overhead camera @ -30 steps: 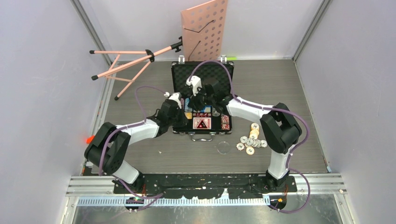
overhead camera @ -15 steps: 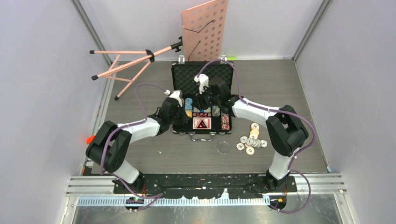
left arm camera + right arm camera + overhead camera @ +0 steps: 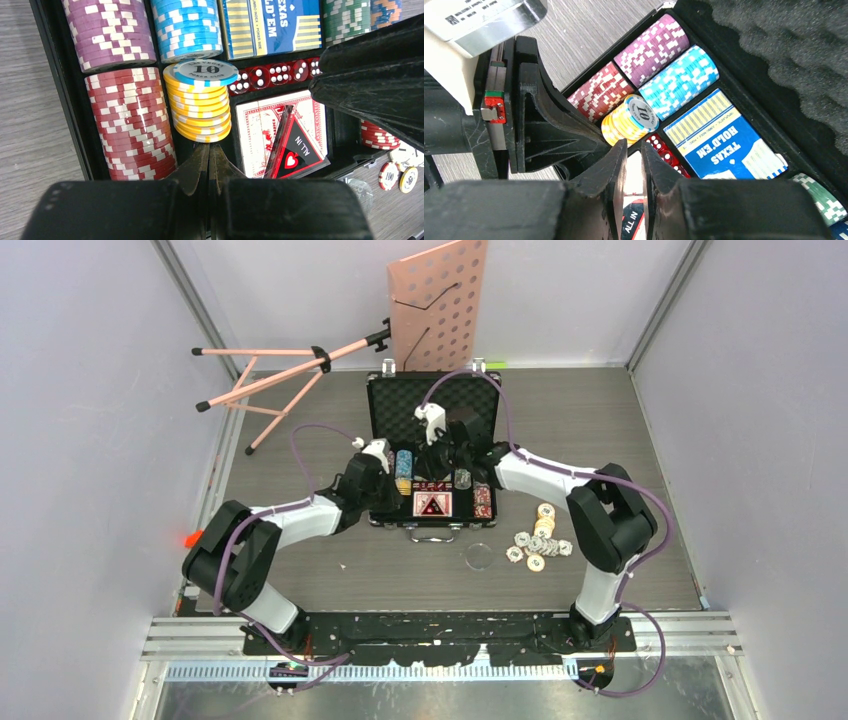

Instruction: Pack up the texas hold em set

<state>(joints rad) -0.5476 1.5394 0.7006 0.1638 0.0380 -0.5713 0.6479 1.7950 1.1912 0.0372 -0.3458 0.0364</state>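
Inside the open black ribbed briefcase [image 3: 400, 405] with grey foam lining, rows of multicoloured poker chips, a blue card deck [image 3: 272, 25] and small red dice [image 3: 270, 75] sit in their slots. The left gripper [image 3: 209, 147], fingers pressed together, points at the yellow chip row [image 3: 202, 112] near the case's front. The right gripper [image 3: 634, 146] hangs over the case's middle with a narrow gap; whether it pinches anything cannot be told. Loose chips [image 3: 535, 545] lie right of the case.

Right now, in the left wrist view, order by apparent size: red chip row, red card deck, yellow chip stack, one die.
1-2: red chip row and red card deck look alike; deck partly covered.
3: yellow chip stack
4: die
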